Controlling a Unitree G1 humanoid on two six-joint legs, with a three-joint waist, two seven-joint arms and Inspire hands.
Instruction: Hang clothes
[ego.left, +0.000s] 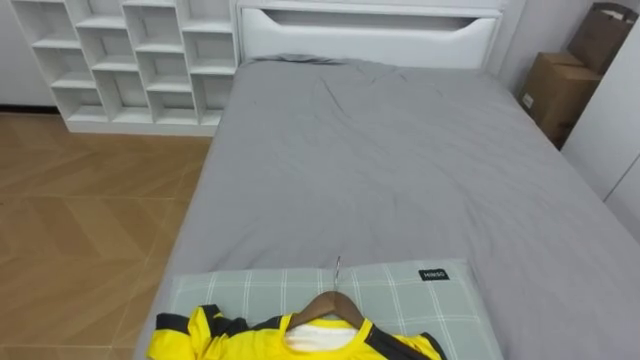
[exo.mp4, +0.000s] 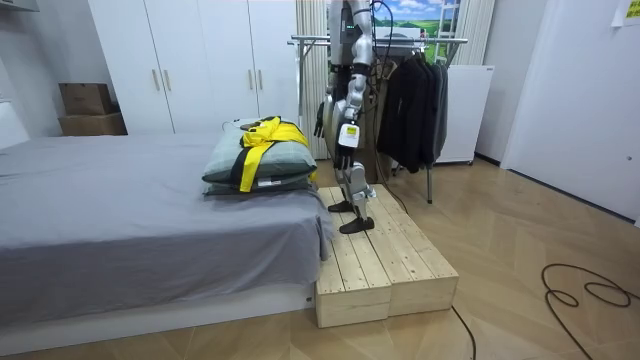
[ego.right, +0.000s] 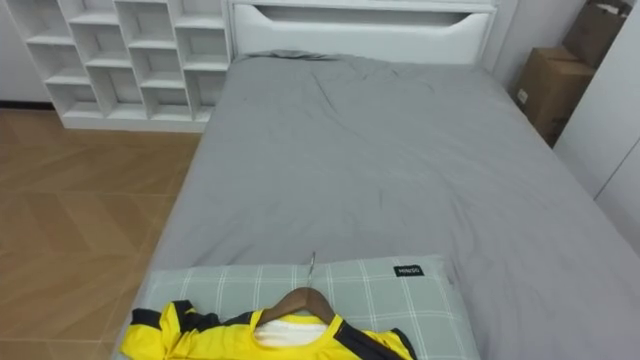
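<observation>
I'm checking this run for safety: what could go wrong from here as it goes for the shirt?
The yellow shirt on its hanger lies atop soft stacked pillows; a grab may drag them along. The robot stands on a raised wooden platform; turning to the rack behind it risks a misstep.

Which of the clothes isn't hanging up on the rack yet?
The yellow shirt: it lies on the checked pillow on the bed, a wooden hanger in its collar. The dark clothes hang from the rack.
</observation>
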